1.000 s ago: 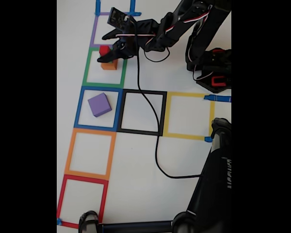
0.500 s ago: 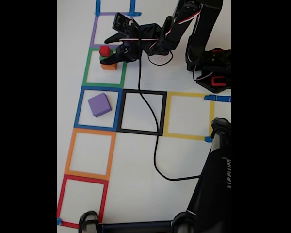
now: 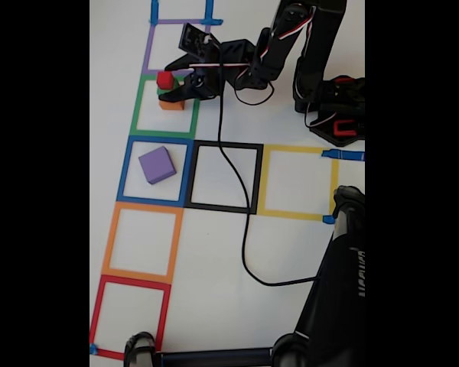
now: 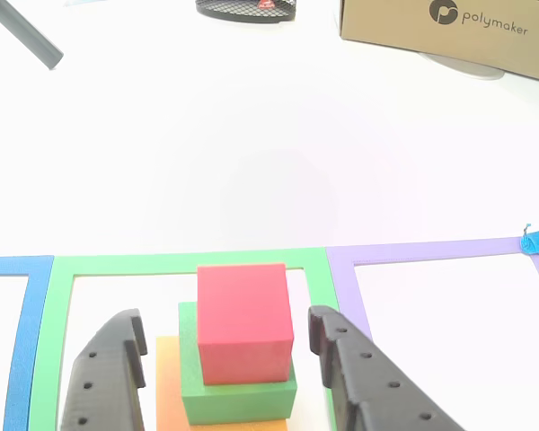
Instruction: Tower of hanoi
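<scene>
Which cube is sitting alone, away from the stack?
The large purple cube, alone inside the blue tape square; the red, green and orange cubes are stacked in the green square.

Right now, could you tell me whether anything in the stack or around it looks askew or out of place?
Slightly. In the other view the red cube sits toward the right side of the green cube, not centred, and the orange cube sticks out to the left. The open gripper straddles the stack. The purple cube sits slightly rotated in the blue square.

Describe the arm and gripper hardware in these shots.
Black plastic arm with red accents on its base; white and red wires along the links, and a black cable trailing over the table. The black gripper has two tapered fingers dotted with small holes.
</scene>
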You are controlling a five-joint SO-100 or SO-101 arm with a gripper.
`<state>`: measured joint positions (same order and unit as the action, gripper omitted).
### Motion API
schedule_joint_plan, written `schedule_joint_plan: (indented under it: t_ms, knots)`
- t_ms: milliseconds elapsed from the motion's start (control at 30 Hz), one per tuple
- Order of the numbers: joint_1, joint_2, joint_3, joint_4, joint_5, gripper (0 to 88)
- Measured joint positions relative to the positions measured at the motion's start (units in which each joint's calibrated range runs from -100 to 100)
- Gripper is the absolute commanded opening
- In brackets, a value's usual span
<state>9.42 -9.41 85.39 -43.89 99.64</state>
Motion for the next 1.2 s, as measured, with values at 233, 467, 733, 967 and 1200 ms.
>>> schedule_joint_plan:
  t_ms: [233,467,733,967,1200]
  knots:
    - [-0.70,0.00,-0.09,0.00,0.00,11.3]
    - [-1.29,0.59,-0.09,0.00,0.00,6.3]
    - [-1.52,0.93,-0.53,0.00,0.00,3.8]
    - [-2.22,0.93,-0.80,0.00,0.00,3.8]
    - [-3.63,-5.66,-1.15,6.61,0.00,3.8]
